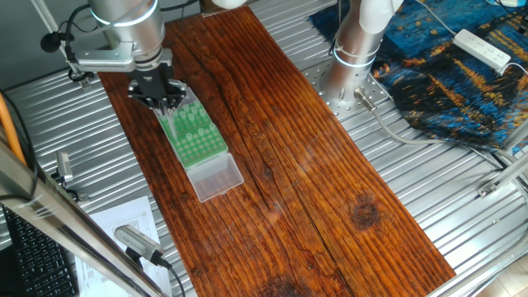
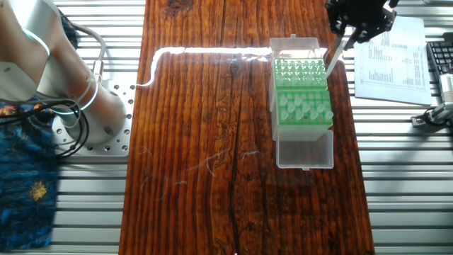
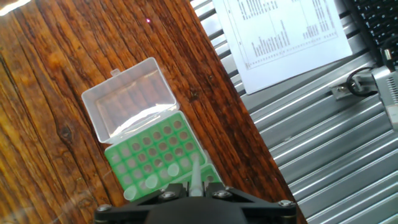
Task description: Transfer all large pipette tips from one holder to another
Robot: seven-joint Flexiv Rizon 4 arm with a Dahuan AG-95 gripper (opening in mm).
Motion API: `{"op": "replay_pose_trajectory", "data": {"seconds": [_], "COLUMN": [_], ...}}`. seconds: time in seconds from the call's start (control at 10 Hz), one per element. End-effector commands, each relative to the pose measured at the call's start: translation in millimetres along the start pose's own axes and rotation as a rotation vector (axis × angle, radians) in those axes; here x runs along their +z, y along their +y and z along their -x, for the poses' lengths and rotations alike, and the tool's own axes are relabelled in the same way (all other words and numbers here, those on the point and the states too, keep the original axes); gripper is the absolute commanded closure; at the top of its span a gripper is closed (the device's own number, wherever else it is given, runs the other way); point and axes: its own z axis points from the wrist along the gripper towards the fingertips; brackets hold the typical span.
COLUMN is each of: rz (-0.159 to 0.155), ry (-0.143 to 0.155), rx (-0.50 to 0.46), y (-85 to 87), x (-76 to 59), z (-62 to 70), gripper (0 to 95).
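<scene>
A dark, strongly grained wooden board (image 2: 212,142) lies along the ribbed metal table (image 2: 396,177), and on its right side in the other fixed view stands a green rack (image 2: 303,99) of round holes with a clear plastic lid (image 2: 304,150) folded open at its near end. The black gripper (image 2: 352,34) hangs over the rack's far right corner, its fingers closed on one of the large pipette tips (image 2: 333,60), a slim translucent whitish cone. Its long axis slants down and left toward the holes just below; other tips (image 2: 304,106) sit in the rack's near half.
</scene>
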Motion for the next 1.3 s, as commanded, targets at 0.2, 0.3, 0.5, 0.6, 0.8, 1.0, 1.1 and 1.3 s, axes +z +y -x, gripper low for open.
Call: {"op": "replay_pose_trajectory", "data": {"seconds": [0.2,0.3,0.5,0.6,0.8,1.0,1.1,1.3], "rz": [0.013,0.015,0.017,0.017,0.016,0.016,0.016,0.015], "ry": [-0.010,-0.012,-0.013,-0.012,-0.011,-0.012,-0.012,-0.008], "rx": [-0.016,-0.022,-0.023,-0.026,-0.049,-0.049,-0.047,-0.055], "y": [-4.0,-5.1,-6.3,-6.7,-8.7,-9.8,-10.4,-10.7], "x": [5.5,7.4,10.3,11.7,14.9,16.2,16.8,17.7], "z": [-2.2,-1.8,-0.3,0.7,1.1,0.8,0.6,-0.3], "gripper": [95.0,95.0,95.0,95.0,76.0,76.0,76.0,76.0]}}
